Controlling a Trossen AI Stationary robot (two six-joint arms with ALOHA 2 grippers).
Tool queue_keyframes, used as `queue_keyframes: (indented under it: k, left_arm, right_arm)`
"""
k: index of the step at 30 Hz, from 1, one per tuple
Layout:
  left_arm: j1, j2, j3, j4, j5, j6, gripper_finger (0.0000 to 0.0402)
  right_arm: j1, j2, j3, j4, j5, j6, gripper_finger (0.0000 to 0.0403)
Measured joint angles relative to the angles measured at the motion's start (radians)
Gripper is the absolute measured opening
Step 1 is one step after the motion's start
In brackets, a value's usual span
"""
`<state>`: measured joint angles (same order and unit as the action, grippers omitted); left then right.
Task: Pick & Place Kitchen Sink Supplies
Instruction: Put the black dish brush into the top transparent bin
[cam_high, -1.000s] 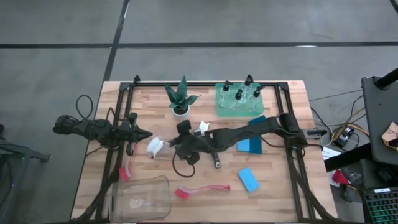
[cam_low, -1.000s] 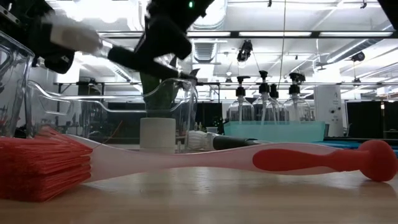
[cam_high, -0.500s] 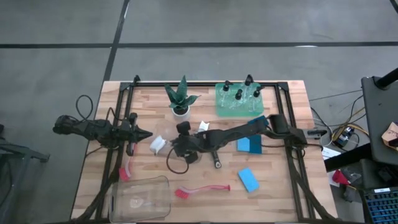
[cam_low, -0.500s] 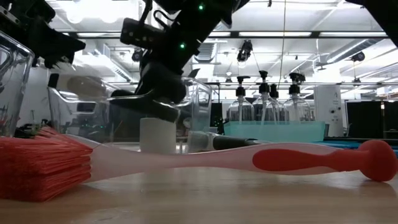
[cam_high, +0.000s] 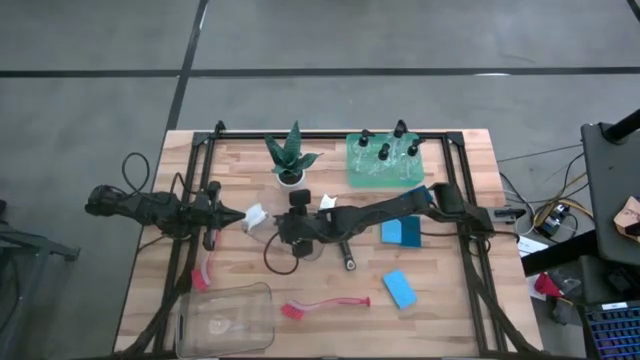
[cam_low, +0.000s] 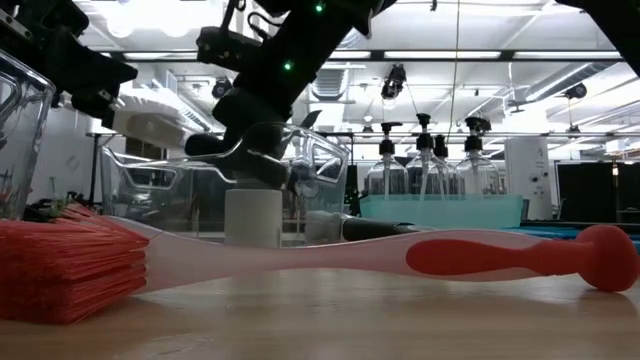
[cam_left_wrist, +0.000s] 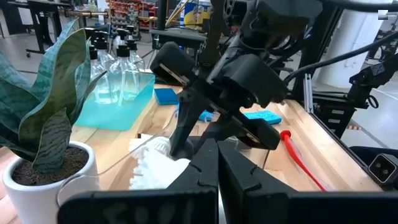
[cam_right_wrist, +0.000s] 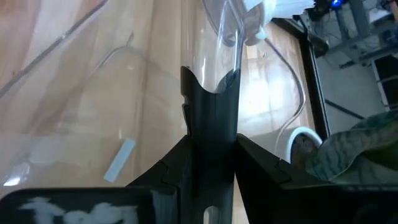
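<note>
My right gripper reaches across the table's middle and is shut on the black handle of a white brush, which hangs in the air. My left gripper hovers at the table's left, shut. The white brush's bristly head sits just off its fingertips, by a clear bin's rim; whether they touch I cannot tell. Small clear bottles stand in the green tray. Blue sponges lie flat on the right. A red-handled brush lies near the front, another under the left arm, and a black-handled one under the right arm. My right gripper pinches the white brush's black handle between the two fingers. The white brush is lifted clear of the table and tilted, as the low view shows.
A second clear bin stands at the near left corner. The green plant in its white pot stands at the far side, left of the green tray. Bare wood shows between the red brush and the near right sponge.
My right gripper has lowered and turned the white brush. The white brush head has shifted toward the far edge and now sits at the left gripper's tip.
</note>
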<state>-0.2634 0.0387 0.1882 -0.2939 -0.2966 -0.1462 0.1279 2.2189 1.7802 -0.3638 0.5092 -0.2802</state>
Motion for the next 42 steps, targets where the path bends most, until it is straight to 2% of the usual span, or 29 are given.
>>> queue_keyframes:
  k: [7,12,15,25,29,32,36,42]
  left_arm:
    - [0.000,0.000,0.000,0.000,0.000,0.000,0.0000]
    - [0.000,0.000,0.000,0.000,0.000,0.000,0.0000]
    - [0.000,0.000,0.000,0.000,0.000,0.000,0.0000]
    - [0.000,0.000,0.000,0.000,0.000,0.000,0.0000]
    - [0.000,0.000,0.000,0.000,0.000,0.000,0.0000]
    - [0.000,0.000,0.000,0.000,0.000,0.000,0.0000]
    - [0.000,0.000,0.000,0.000,0.000,0.000,0.0000]
    - [0.000,0.000,0.000,-0.001,0.000,0.000,0.0000]
  right_arm:
    - [-0.012,-0.001,0.000,-0.099,0.014,0.112,0.0095]
    - [-0.027,0.002,-0.001,-0.148,0.011,0.131,0.0095]
    - [-0.027,0.002,-0.002,-0.148,-0.036,0.130,0.0100]
    - [-0.015,0.009,-0.002,-0.121,-0.137,0.096,0.0187]
    - [-0.003,0.011,-0.002,-0.118,-0.158,0.029,0.0205]
    - [0.012,0.009,-0.002,-0.101,-0.151,0.000,0.0210]
    - [0.036,-0.021,-0.002,-0.105,-0.088,-0.006,0.0210]
    - [0.060,-0.089,0.000,-0.158,-0.062,0.116,0.0210]
